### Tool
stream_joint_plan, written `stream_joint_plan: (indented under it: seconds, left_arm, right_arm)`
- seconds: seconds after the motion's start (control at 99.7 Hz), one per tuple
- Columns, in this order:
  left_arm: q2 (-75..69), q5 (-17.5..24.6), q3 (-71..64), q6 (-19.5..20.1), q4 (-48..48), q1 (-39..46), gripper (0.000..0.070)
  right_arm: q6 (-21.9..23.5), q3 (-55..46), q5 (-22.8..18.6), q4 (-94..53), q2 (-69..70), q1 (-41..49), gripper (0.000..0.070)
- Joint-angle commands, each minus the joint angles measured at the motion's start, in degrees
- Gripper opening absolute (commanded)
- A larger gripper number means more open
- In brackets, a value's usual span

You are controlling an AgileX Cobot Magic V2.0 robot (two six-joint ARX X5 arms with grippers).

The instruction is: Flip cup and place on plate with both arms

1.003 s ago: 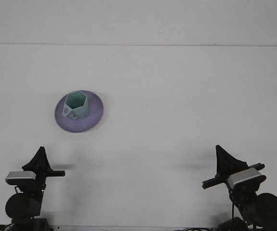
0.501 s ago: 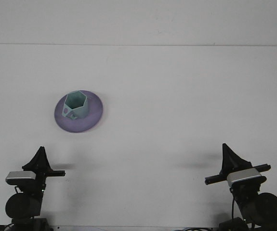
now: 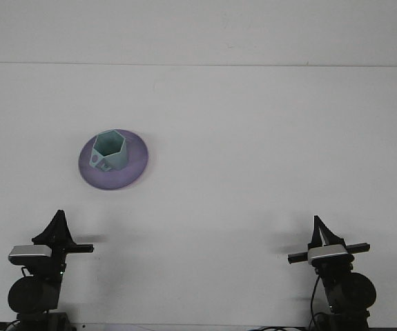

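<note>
Sitting upright: hexagonal teal cup (image 3: pixel 110 150) on round purple plate (image 3: pixel 132 171).

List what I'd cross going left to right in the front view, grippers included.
Left gripper → purple plate with the green cup standing on it, mouth up → right gripper.

Table (image 3: pixel 253 158): white, lying plain ahead of both arms.
Plate (image 3: pixel 132 169): purple, resting directly on it, well beyond the left jaws.
</note>
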Motion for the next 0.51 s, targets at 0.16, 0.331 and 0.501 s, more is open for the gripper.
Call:
stream_joint_plan:
  seconds: [0.16,0.331,0.501]
  left_arm:
    - [-0.1,0.2,-1.0,-0.2,0.5,0.0,0.0015]
    - [-0.1,0.2,-1.0,-0.2,0.5,0.0,0.0015]
    - [-0.1,0.2,-1.0,-0.2,0.5,0.0,0.0015]
  right_arm:
    - [0.5,-0.2,0.0,2.8,-0.3,0.0,0.0004]
    - [0.5,-0.2,0.0,3.2,-0.3,0.0,0.0005]
    - [0.5,-0.2,0.0,3.2,-0.3,0.0,0.0005]
